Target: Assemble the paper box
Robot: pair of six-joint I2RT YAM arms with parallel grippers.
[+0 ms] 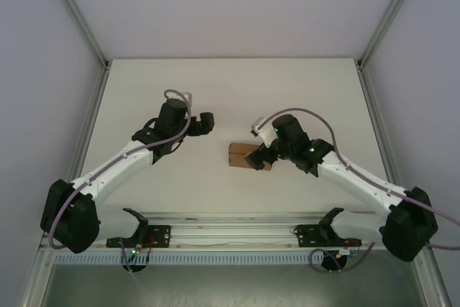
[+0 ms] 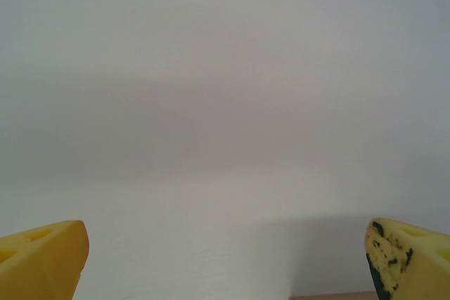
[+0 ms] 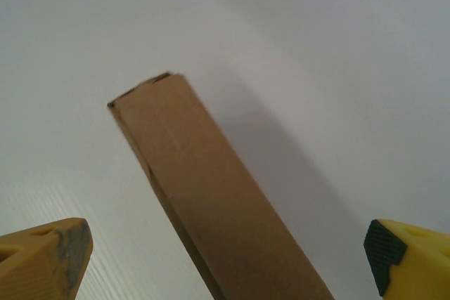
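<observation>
**Overhead view.** You see the paper box [image 1: 243,156], a plain brown rectangular piece, lying flat near the middle of the white table [image 1: 215,91], its long side running left to right. Your right gripper [image 1: 260,157] sits at the box's right end. Your left gripper [image 1: 205,124] hangs to the left of the box, clearly apart from it and a little farther from the bases.

**Right wrist view.** The paper box [image 3: 211,194] runs from the bottom centre of the picture up and to the left, with its far end closed and its top face smooth. The right gripper [image 3: 225,258] stands spread wide. One yellow fingertip [image 3: 42,258] shows at the lower left corner and the other at the lower right. The box passes between them with white table showing on either side, so neither pad touches the cardboard and nothing is pinched.

**Left wrist view.** The left gripper [image 2: 225,265] is likewise spread wide. Its yellow fingertips [image 2: 404,258] sit at the two lower corners with bare table between them, except for a brown strip of the box at the bottom edge, beside the right fingertip. You hold nothing here.
</observation>
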